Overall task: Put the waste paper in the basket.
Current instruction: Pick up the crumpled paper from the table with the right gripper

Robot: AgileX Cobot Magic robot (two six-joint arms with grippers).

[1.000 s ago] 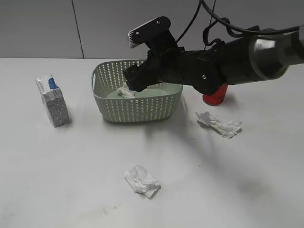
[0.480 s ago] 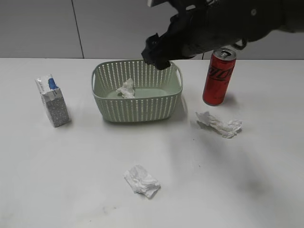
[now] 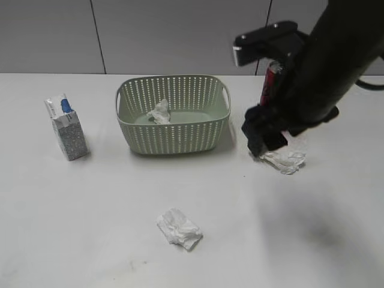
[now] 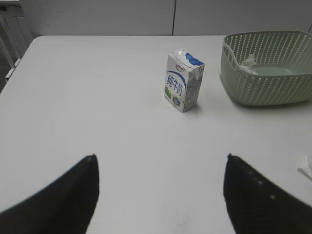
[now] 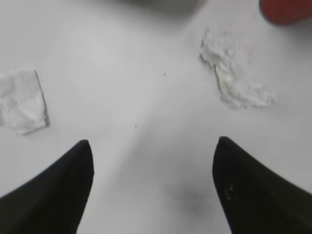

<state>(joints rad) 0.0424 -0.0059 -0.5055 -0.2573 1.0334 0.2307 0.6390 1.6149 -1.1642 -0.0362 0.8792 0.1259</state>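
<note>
The pale green basket (image 3: pixel 174 129) stands at the back middle of the table with one crumpled paper wad (image 3: pixel 159 112) inside. A long twisted wad (image 3: pixel 287 161) lies on the table right of the basket. My right gripper (image 3: pixel 259 135) hovers just left of it, open and empty. The right wrist view shows the open jaws (image 5: pixel 153 144) with the long wad (image 5: pixel 234 80) ahead to the right. A third wad (image 3: pixel 179 228) lies at the front middle, and also shows in the right wrist view (image 5: pixel 22 100). My left gripper (image 4: pixel 161 158) is open and empty, far left of the basket (image 4: pixel 268 85).
A white-and-blue milk carton (image 3: pixel 67 127) stands left of the basket, also seen in the left wrist view (image 4: pixel 183 83). A red can (image 3: pixel 268 81) stands behind my right arm, mostly hidden. The table's left edge shows in the left wrist view (image 4: pixel 14 68).
My right arm has risen out of the basket, leaving a wad inside. It then swung right and down to the long twisted wad. It now covers the red can.
</note>
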